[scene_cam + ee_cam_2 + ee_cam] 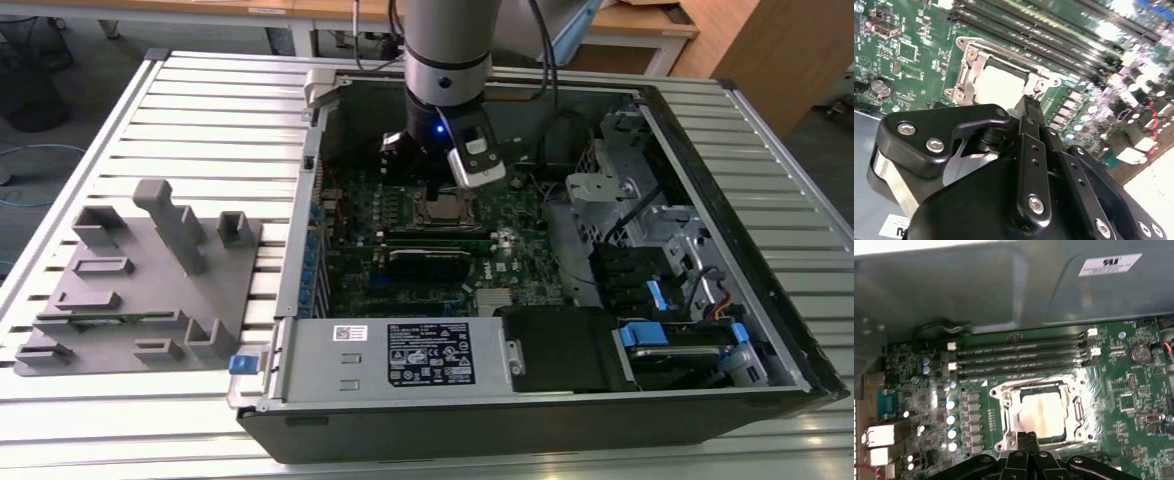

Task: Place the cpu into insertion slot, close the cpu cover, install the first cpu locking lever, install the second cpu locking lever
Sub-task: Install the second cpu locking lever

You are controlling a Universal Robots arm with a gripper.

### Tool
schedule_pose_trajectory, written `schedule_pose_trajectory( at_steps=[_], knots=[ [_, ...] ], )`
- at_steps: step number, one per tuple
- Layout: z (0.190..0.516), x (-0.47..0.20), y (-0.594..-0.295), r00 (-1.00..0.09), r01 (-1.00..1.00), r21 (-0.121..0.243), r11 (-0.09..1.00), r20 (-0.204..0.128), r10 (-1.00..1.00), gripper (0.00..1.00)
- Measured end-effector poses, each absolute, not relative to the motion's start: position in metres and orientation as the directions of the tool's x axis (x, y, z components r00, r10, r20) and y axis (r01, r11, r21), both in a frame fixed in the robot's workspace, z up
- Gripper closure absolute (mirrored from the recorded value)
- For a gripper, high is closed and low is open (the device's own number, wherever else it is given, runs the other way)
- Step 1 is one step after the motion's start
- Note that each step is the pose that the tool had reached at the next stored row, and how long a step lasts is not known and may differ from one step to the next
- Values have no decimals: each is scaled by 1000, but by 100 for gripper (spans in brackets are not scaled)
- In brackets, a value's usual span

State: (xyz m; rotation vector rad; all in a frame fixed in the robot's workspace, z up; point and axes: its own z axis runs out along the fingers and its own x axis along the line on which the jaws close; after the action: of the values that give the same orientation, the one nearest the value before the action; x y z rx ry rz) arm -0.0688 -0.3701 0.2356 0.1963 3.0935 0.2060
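Dull silver-grey square cpu [1041, 412]: seated flat in silver-rimmed square insertion slot [1004, 412] on green circuit board [1134, 405], inside open black computer case [747, 400] near the slatted metal table's [80, 130] middle. Thin silvery cpu cover [971, 65]: lying down around the chip. Black claw [1027, 437]: fingers pinched together, empty, poised at the socket's edge, seemingly for levers.

An open black computer case [561, 420] lies on a slatted metal tabletop [200, 90]. Just beside it, on the exterior view's left, sits a grey fixture block [140, 290] with upright posts. Inside the case are a green motherboard [521, 215], long black memory slots [1019, 357] and a labelled power supply [400, 355].
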Motion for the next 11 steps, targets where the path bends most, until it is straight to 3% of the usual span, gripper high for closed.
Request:
schedule_pose_trajectory(
  at_steps=[11],
  knots=[
    [233, -47, -355, -991, 124, 112, 986, -29, 128, 90]
  ],
)
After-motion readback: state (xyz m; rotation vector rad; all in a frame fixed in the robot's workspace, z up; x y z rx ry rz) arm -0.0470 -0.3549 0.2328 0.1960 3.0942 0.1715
